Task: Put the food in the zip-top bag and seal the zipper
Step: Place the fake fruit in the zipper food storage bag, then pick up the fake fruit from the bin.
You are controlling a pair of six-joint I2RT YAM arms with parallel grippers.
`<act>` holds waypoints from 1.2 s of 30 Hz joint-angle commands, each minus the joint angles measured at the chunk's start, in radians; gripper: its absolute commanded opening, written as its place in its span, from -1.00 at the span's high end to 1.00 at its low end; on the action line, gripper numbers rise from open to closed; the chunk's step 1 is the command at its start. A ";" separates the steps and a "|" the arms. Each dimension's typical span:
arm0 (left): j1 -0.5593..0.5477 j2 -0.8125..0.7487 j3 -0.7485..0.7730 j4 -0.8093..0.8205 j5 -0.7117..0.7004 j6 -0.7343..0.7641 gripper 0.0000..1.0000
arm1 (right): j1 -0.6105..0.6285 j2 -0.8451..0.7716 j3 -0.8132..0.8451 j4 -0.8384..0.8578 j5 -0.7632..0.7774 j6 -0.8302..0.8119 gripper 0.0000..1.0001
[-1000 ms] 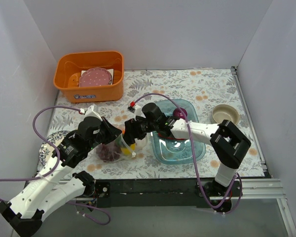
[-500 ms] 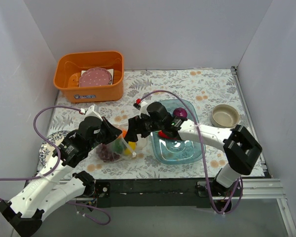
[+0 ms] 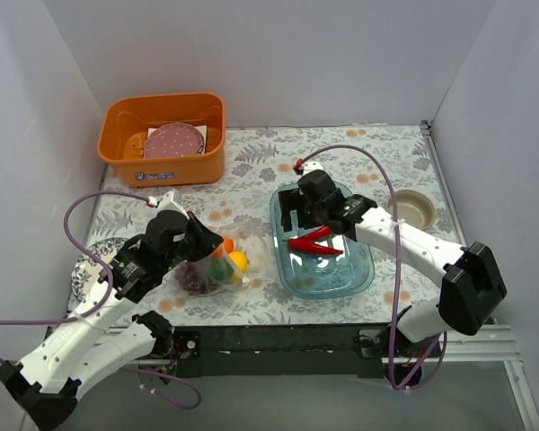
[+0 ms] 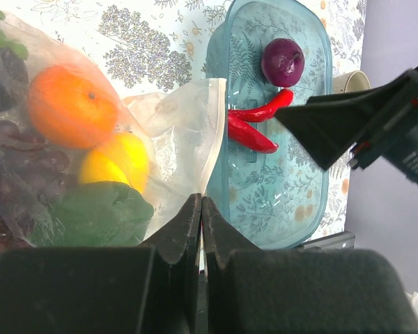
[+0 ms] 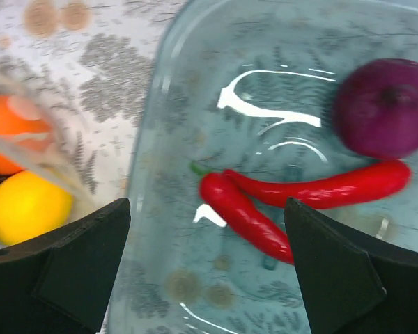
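Note:
The clear zip-top bag lies left of the blue tray, its mouth facing the tray. Inside it are an orange, a lemon, a green fruit and dark grapes. Its zipper shows as a clear band, unsealed. My left gripper is shut on the bag's edge. My right gripper hangs open above two red chilies in the tray, touching nothing. A purple onion lies beside them.
An orange bin holding a pink dotted plate stands at the back left. A beige bowl sits right of the tray. A patterned plate lies at the left under my left arm. White walls close in three sides.
My right gripper has pulled back from the bag's mouth and swung right over the tray, its jaws opening wide. The left gripper has kept its hold on the bag.

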 commanded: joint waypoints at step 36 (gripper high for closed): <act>-0.003 -0.020 0.028 -0.007 0.016 -0.004 1.00 | -0.346 0.411 0.238 -0.072 -0.001 -0.126 -0.89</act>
